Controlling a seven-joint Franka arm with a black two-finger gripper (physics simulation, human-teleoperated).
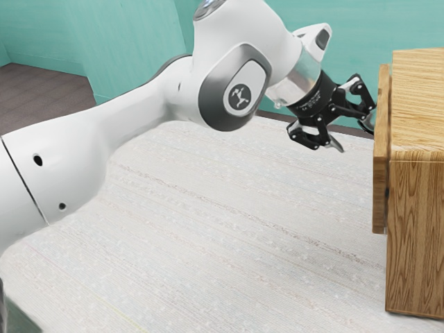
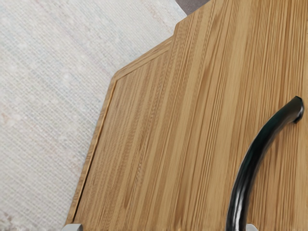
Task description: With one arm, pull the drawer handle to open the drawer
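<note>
The arm (image 1: 139, 132) reaches in from the exterior view's left, across the pale table (image 1: 208, 243), to a wooden cabinet (image 1: 416, 222) at the exterior view's right edge. The drawer front (image 1: 381, 159) is a tall, narrow panel on the cabinet's near face. It stands proud of the body, and its lower edge hangs clear above the table. I cannot tell whether a gap has opened behind the panel.

The gripper (image 1: 352, 133) is level with the upper part of the panel and just beside it, with its fingers spread apart and clamping nothing. In the wrist view the dark curved handle (image 2: 248, 178) arcs off the wood grain, close under the hand. It runs down beside one grey fingertip (image 2: 251, 227), while the other fingertip sits well apart across the panel.

The panel's side edge runs slantwise in the wrist view, with bare table (image 2: 43, 96) beyond it. A wide stretch of open tabletop lies between the cabinet and the arm's base. A teal wall (image 1: 104, 35) and dark floor (image 1: 35, 90) lie behind.
</note>
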